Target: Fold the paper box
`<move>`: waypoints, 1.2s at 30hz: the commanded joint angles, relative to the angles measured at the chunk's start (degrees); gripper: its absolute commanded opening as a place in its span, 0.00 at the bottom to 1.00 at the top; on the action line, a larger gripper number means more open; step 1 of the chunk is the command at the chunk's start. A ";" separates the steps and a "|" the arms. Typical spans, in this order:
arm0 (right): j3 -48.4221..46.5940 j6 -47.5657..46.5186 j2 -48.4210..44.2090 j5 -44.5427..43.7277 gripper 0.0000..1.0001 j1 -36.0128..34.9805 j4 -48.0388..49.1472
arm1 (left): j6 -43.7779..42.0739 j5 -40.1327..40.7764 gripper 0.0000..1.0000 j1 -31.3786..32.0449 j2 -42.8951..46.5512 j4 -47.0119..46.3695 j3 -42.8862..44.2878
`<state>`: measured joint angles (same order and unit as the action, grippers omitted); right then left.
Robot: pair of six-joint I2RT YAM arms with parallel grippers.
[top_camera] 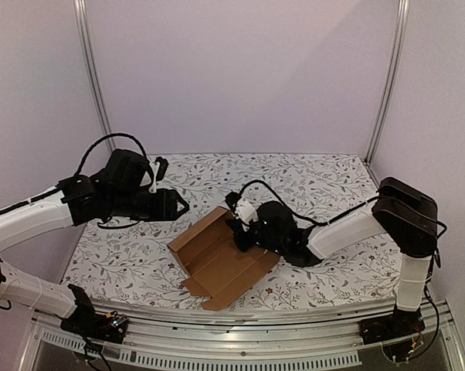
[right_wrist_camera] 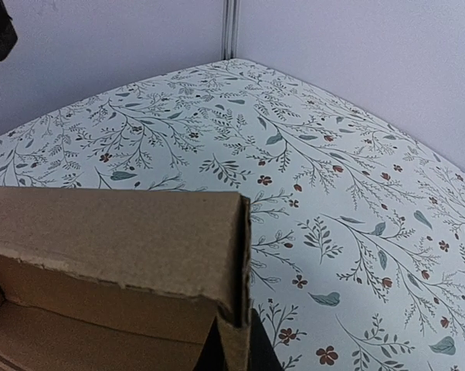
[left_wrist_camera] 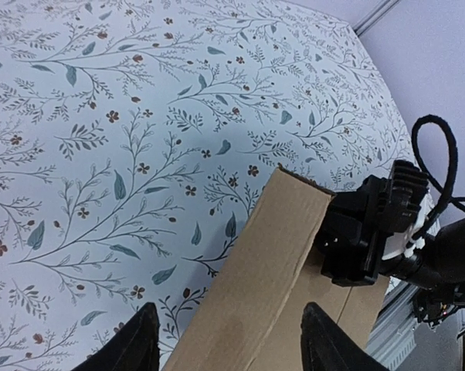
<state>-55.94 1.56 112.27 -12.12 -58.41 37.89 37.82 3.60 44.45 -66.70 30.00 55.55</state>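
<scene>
Nearest, seen from above, is the metal rail [top_camera: 240, 328] along the near edge. Just beyond it lies the paper box [top_camera: 221, 259], brown and only part folded; its near panels lie flat on the flowered tablecloth [top_camera: 325, 185] at mid-table and its far side is lifted. The right gripper [top_camera: 238, 232] reaches in low from the right and meets the box at its far right edge; the left gripper [top_camera: 181, 205] hangs above the box's left corner, apart from it.

From the left wrist, its two dark fingers [left_wrist_camera: 136, 344] come first, spread wide and gripping nothing. Below them a raised cardboard wall runs away toward the right gripper, whose black jaws are closed over the wall's far end; the left tool touches nothing that I can see.

From the right wrist, cardboard fills the near corner: a wall standing up with a ragged cut edge and a panel below it; the right fingertips [right_wrist_camera: 262, 355] are pressed together on the wall's end, pinching it.

The risks, to my eye, are these: the upright wall seems to depend on that one pinch at its end, so a sideways pull could tear the thin edge, or drag the sheet across the cloth, since nothing pins the flat panels; if the left fingers come down astride the wall off line, they could crush it or knock it flat rather than crease it; both tools work along one wall, so a careless reach might bump them together.
</scene>
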 commanded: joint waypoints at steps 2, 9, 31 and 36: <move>1.26 -0.09 4.34 6.78 0.00 0.18 13.57 | -2.93 -6.16 0.57 -0.32 -5.10 -8.66 1.49; 1.05 0.74 8.46 7.85 0.00 0.20 19.00 | -3.41 -10.17 0.47 -0.24 -10.51 -14.55 1.83; 3.55 0.66 17.12 5.69 0.00 0.18 31.26 | -1.78 -15.31 0.00 1.28 -25.22 -19.57 3.66; 3.80 1.15 18.21 4.67 0.00 0.23 32.74 | -1.37 -15.20 0.00 2.10 -26.49 -19.54 3.82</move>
<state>-53.10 1.48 128.70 -5.76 -58.41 67.35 36.14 -11.22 45.21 -91.83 11.14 58.06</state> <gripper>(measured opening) 0.028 0.002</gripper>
